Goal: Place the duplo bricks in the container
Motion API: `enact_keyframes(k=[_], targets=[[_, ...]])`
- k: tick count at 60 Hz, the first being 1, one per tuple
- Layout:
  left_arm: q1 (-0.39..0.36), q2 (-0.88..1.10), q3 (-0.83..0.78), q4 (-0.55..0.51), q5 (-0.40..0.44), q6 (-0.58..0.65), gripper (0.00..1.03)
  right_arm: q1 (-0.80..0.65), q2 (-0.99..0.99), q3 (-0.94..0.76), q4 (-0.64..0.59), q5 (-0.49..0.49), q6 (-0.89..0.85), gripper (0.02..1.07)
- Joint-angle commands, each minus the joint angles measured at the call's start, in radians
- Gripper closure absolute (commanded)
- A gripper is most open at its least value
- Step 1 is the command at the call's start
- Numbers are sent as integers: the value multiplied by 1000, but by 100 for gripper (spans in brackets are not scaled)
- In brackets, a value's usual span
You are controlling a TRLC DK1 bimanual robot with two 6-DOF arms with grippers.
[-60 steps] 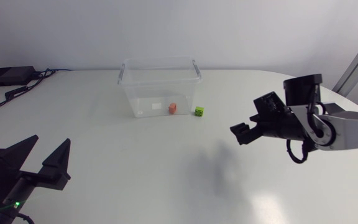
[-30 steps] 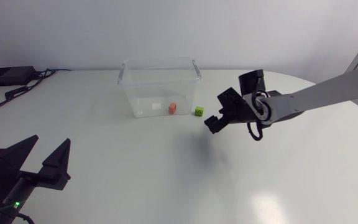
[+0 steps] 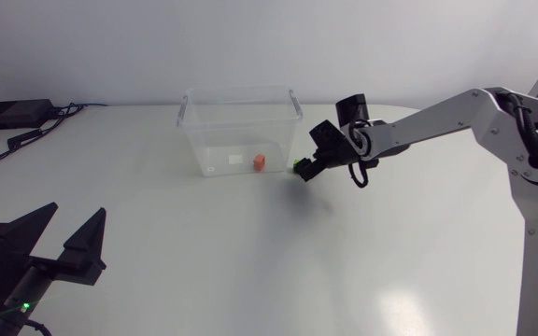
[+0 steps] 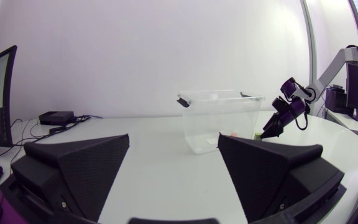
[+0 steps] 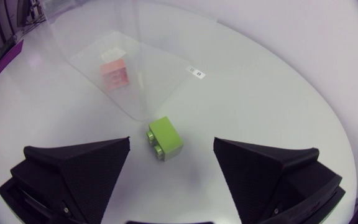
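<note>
White surface (image 3: 204, 243), plain pale wall behind. Black box (image 3: 12, 114) with cables sits at the far left corner.

Clear container (image 3: 222, 140) is upright at the far middle of the surface, lid off. One orange brick (image 3: 260, 162) lies inside on its floor, near the wall facing the right arm. In the right wrist view the same orange brick (image 5: 115, 74) shows through the clear wall (image 5: 135, 68).

Green brick (image 5: 165, 138) is outside on the surface, just beside the container's lower corner; can't tell if they touch. It lies on its side, studs pointing sideways. From overhead only a sliver of the green brick (image 3: 298, 166) shows, mostly hidden by the right arm's end.

Right arm (image 3: 437, 117) comes in from the right edge and stretches out to the container's right side. Right jaws are spread wide above the green brick: one finger (image 5: 73, 168) on each side of it, both clear of it, no contact.

Left arm (image 3: 7, 271) is low at the near left corner, well apart from container and bricks. Left jaws are spread wide too, fingers (image 4: 79, 162) pointing across the surface toward the container (image 4: 219, 118).
</note>
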Motion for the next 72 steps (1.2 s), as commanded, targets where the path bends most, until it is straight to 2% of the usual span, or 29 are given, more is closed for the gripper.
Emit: enact_keyframes(k=[1, 10, 15, 19, 22, 32, 50, 56, 64, 72], targets=[[-7, -10, -18, 10, -5, -3, 3, -2, 41, 30, -18, -13, -23, 19], [-7, -10, -18, 10, -5, -3, 3, 14, 84, 60, -44, -12, -24, 23], [-7, -10, -18, 10, -5, -3, 3, 17, 92, 65, -45, -13, -24, 39], [-7, -10, -18, 9, -5, -3, 3, 17, 93, 68, -47, -16, -15, 58], [-7, -10, -18, 10, -5, -3, 3, 9, 93, 69, -45, -59, -12, 70], [-7, -10, -18, 10, -5, -3, 3, -12, 70, 51, -62, -85, -17, 86], [-7, -10, -18, 10, -5, -3, 3, -18, -105, -107, -62, -79, -9, 90], [-7, -10, -18, 10, -5, -3, 3, -22, -221, -199, -70, -78, -3, 90], [-7, -10, -18, 10, -5, -3, 3, -43, -395, -276, -153, -78, 8, 90], [-7, -10, -18, 10, -5, -3, 3, -71, -530, -265, -263, -79, 15, 90]])
